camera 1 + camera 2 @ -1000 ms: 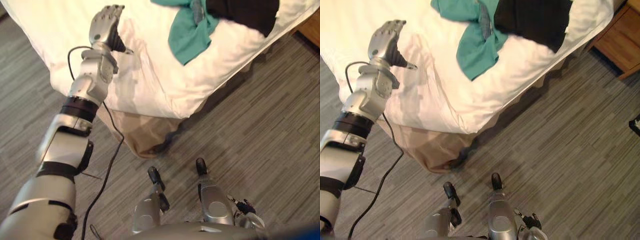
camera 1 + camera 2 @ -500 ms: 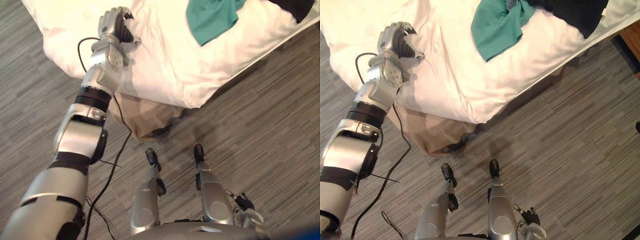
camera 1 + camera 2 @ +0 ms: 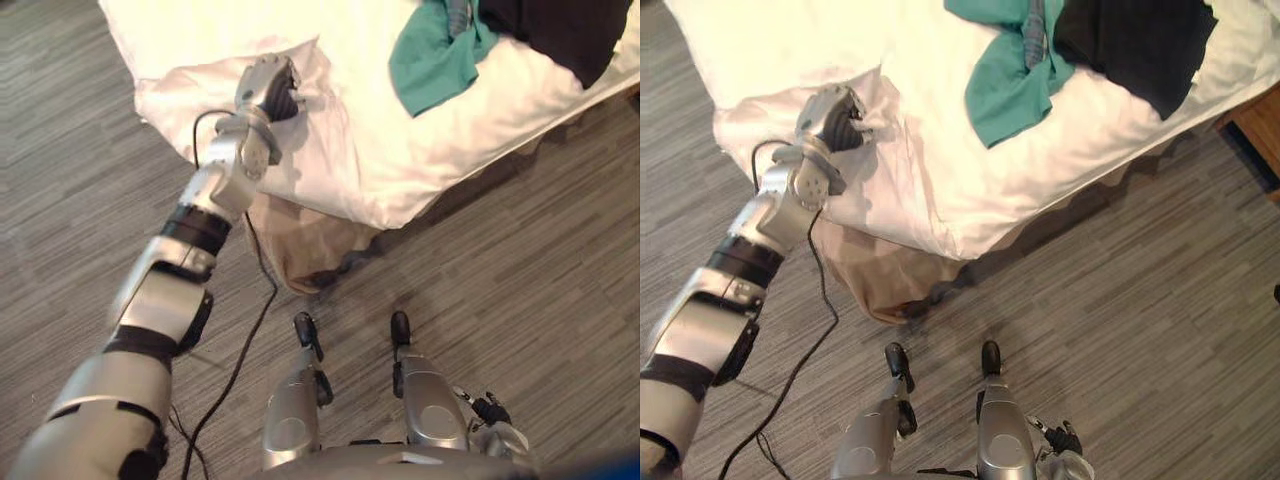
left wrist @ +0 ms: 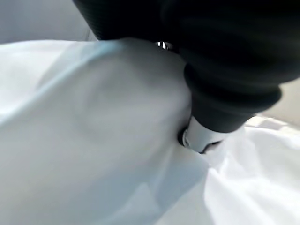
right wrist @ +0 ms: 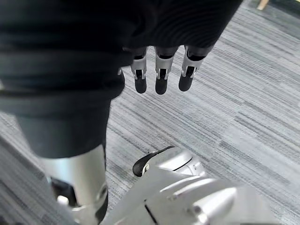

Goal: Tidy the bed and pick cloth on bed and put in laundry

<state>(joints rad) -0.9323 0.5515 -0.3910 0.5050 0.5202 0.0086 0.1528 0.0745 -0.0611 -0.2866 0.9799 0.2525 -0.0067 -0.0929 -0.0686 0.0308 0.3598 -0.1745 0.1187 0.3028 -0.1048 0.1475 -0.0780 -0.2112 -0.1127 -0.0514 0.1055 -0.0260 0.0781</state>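
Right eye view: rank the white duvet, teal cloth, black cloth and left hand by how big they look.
1. white duvet, by far the largest.
2-3. black cloth and teal cloth: they look alike, and both are cut off by the view's top edge, so not ranked.
4. left hand, curled on the duvet, smallest.

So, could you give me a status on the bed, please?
Left hand shut on corner of white duvet. Right hand open, over grey striped floor. Teal cloth and black cloth untouched on duvet. Nothing in the way.
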